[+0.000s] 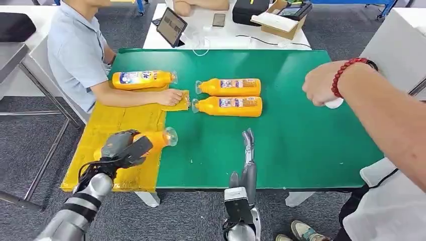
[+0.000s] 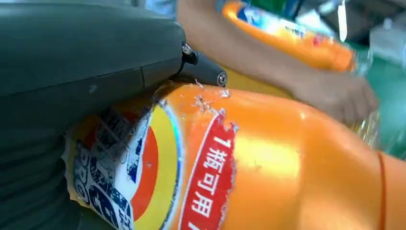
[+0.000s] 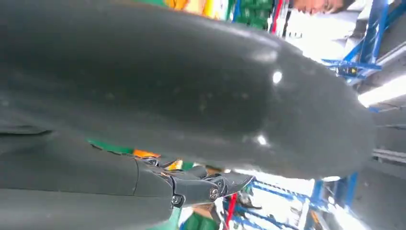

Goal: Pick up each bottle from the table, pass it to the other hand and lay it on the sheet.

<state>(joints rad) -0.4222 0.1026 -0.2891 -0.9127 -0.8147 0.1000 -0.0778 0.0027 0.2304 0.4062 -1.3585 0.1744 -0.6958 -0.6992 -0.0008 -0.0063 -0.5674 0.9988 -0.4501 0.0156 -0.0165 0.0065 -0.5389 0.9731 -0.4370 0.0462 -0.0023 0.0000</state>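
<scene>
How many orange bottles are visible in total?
4: one in the left hand over the yellow sheet, one on the sheet's far end, two side by side on the green table.

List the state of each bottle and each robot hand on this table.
Left hand: grips a bottle.
Held bottle: on its side over the yellow sheet.
Bottle by the person's arm: lying down.
Two bottles: lying on green cloth.
Right hand: open, holds nothing.

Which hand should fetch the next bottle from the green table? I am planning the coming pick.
Probably the right hand: it is open above the green table, nearest the two bottles lying there. The left hand holds a bottle over the yellow sheet.
</scene>
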